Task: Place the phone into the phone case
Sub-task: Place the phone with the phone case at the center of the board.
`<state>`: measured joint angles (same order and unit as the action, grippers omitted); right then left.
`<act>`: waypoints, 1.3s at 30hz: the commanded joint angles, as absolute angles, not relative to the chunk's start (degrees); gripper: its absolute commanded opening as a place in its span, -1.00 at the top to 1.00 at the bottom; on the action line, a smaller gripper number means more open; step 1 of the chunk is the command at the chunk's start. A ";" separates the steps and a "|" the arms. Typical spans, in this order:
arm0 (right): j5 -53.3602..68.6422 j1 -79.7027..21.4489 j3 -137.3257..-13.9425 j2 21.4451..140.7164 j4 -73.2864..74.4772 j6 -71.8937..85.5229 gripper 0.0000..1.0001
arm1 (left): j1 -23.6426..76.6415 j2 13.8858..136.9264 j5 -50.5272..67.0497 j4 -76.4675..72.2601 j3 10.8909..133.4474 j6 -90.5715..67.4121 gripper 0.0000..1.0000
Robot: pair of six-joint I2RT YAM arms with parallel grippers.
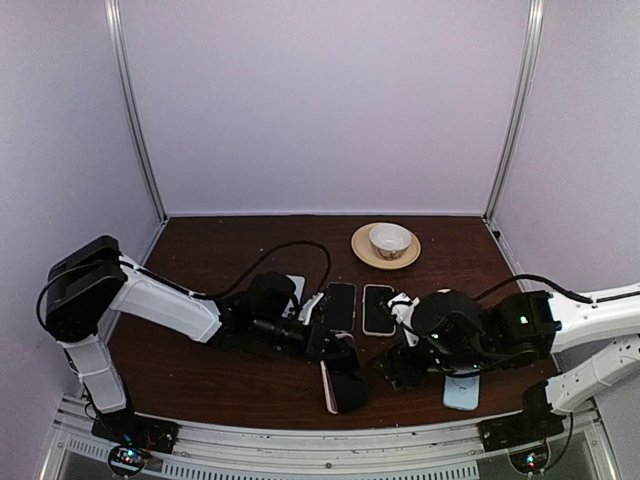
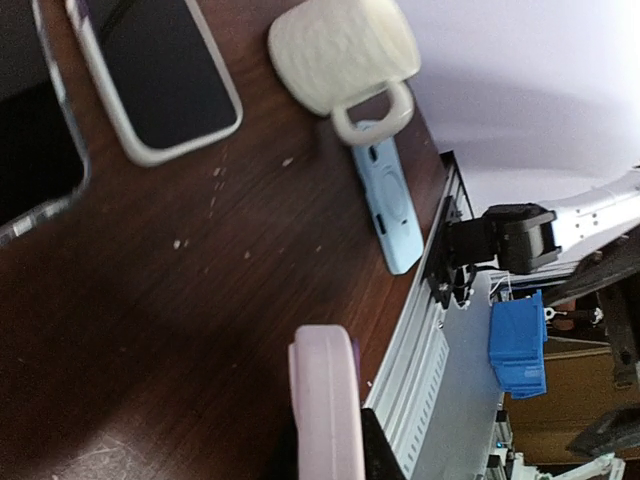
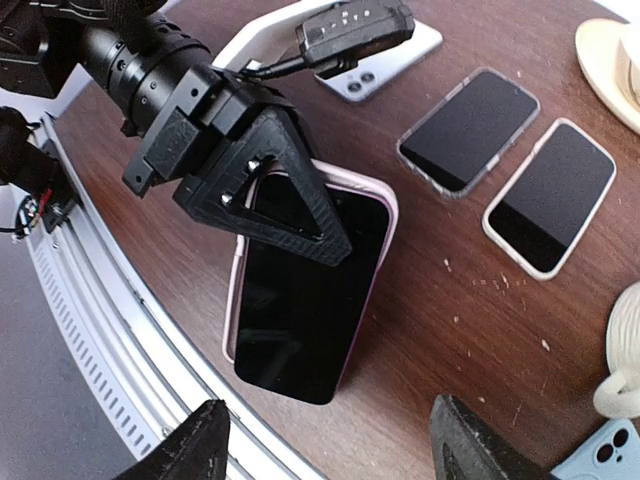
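Note:
A black phone [image 3: 300, 300] lies in a pink phone case [image 3: 377, 195] near the table's front edge, its lower end sticking past the case's rim. My left gripper [image 3: 285, 200] is shut across the case's upper part. In the left wrist view the case's pink edge [image 2: 325, 395] stands between the fingers. In the top view the left gripper [image 1: 338, 355] holds the case and phone [image 1: 345, 385] at front centre. My right gripper [image 3: 335, 450] is open and empty, just to the right of the phone's lower end; it also shows in the top view [image 1: 395, 368].
Two more phones [image 1: 340, 305] [image 1: 378, 308] lie side by side mid-table. A light blue case [image 1: 462, 392] lies at front right, with a white mug [image 2: 340, 50] beside it. A bowl on a plate [image 1: 385, 243] stands at the back. The metal front rail [image 3: 110, 330] is close.

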<state>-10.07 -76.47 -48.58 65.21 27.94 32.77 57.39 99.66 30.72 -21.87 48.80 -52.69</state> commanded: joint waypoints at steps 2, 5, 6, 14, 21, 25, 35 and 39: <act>-11.49 -76.03 -52.72 68.22 39.63 41.07 -0.44 | 61.66 104.43 34.79 -33.22 53.13 -63.90 1.00; -11.56 -75.96 -52.76 68.86 42.66 44.06 -0.44 | 62.53 106.62 32.77 -30.30 53.89 -64.62 1.00; -11.60 -75.96 -52.67 69.23 43.20 44.90 -0.44 | 62.31 107.62 32.21 -29.90 53.69 -65.39 1.00; -8.86 -75.69 -52.28 74.93 44.47 50.01 -0.44 | 60.69 112.40 25.86 -17.72 56.24 -59.74 0.20; -0.57 -75.47 -47.96 79.41 34.96 55.51 -0.35 | 60.56 111.44 15.76 5.30 64.04 -44.38 -0.32; 3.60 -75.48 -46.19 82.35 29.42 57.68 -0.22 | 60.64 108.93 8.95 10.40 65.38 -39.59 -0.57; 7.20 -75.63 -44.65 85.79 25.75 62.10 0.20 | 61.62 99.65 2.01 14.06 60.96 -29.82 -0.60; 7.23 -75.93 -43.26 84.77 24.16 64.54 0.35 | 65.42 94.66 4.25 14.51 55.73 -20.08 -0.24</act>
<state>6.48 -75.77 -44.84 85.93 26.72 61.12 61.76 99.29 3.99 13.50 59.70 -31.33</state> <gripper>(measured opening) 0.348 0.706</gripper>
